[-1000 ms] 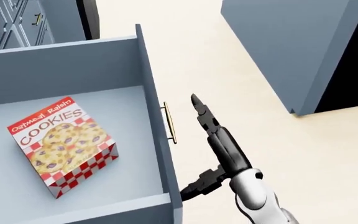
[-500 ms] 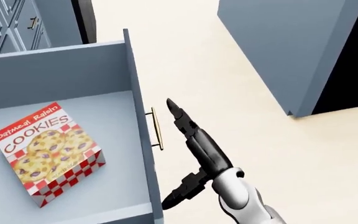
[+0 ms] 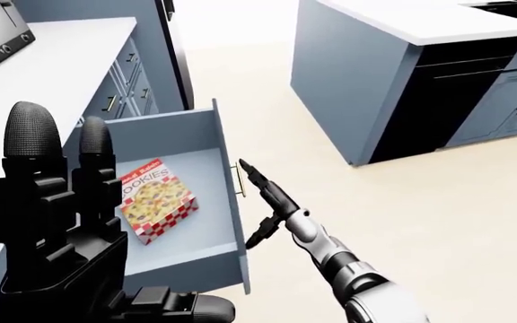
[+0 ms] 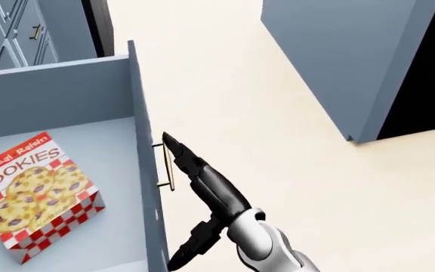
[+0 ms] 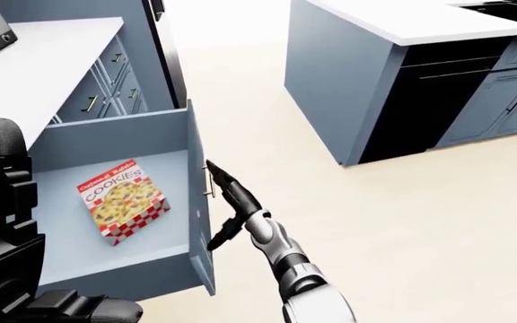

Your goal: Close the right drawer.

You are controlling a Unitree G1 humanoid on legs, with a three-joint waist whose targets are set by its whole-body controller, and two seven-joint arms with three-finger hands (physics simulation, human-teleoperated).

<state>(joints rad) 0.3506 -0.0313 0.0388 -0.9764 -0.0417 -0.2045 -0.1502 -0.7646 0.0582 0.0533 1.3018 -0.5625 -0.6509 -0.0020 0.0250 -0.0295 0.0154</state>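
The right drawer (image 3: 187, 202) stands pulled fully out, a cookie box (image 3: 155, 200) near its middle. The right hand (image 4: 195, 170), fingers spread, touches the brass handle (image 4: 170, 165). Left hand (image 3: 57, 222) raised, fingers apart. Closing appears barely begun.

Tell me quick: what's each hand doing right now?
Left hand: raised beside the counter, fingers straight, open, holding nothing.
Right hand: open, fingers extended at the drawer handle, holding nothing.
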